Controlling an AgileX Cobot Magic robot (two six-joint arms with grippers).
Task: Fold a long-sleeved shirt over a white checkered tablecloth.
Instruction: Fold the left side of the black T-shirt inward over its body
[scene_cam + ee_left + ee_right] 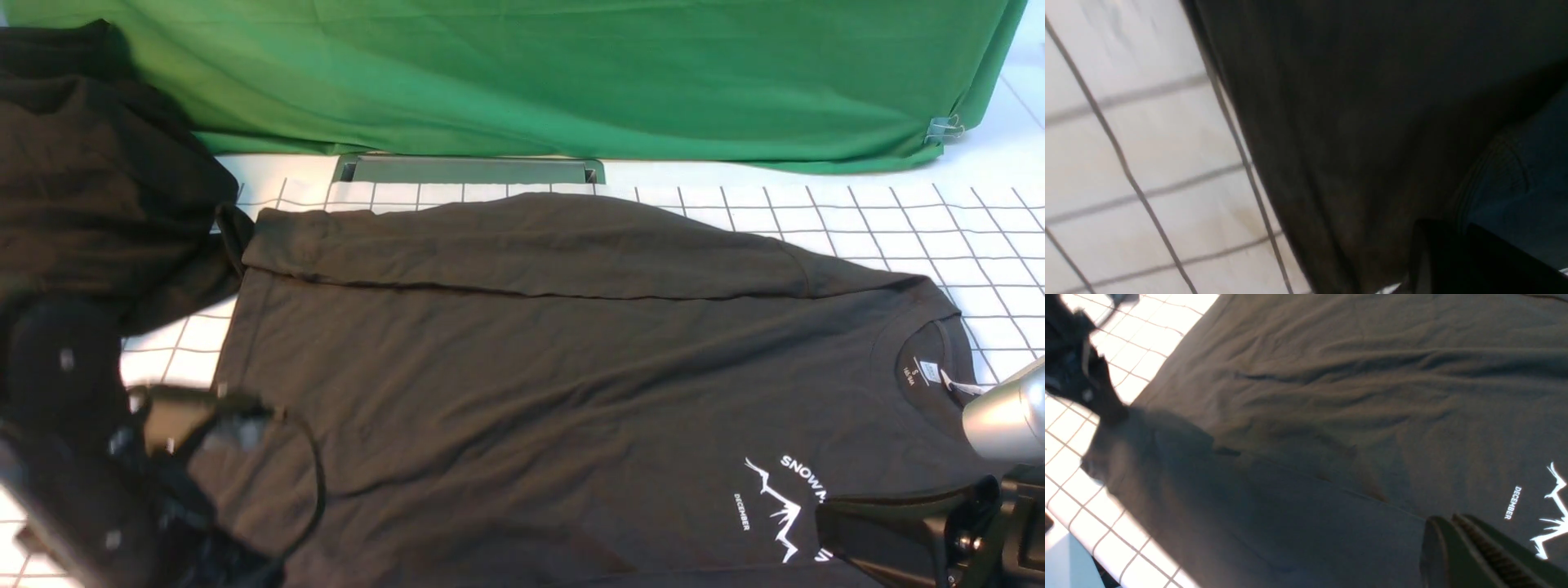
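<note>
Green cloth backdrop; checkered tablecloth in front. Shirt flat mid-cloth, long axis 9–3 o'clock, neck at 3. Left end effector clamped on hem corner, 8 o'clock. Right end effector closed beside chest print, 4 o'clock; grip unconfirmed.

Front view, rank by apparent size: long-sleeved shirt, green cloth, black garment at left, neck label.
1. long-sleeved shirt
2. green cloth, a close second; both are cropped
3. black garment
4. neck label, far smallest

matt jersey long-sleeved shirt; smooth white checkered tablecloth
</note>
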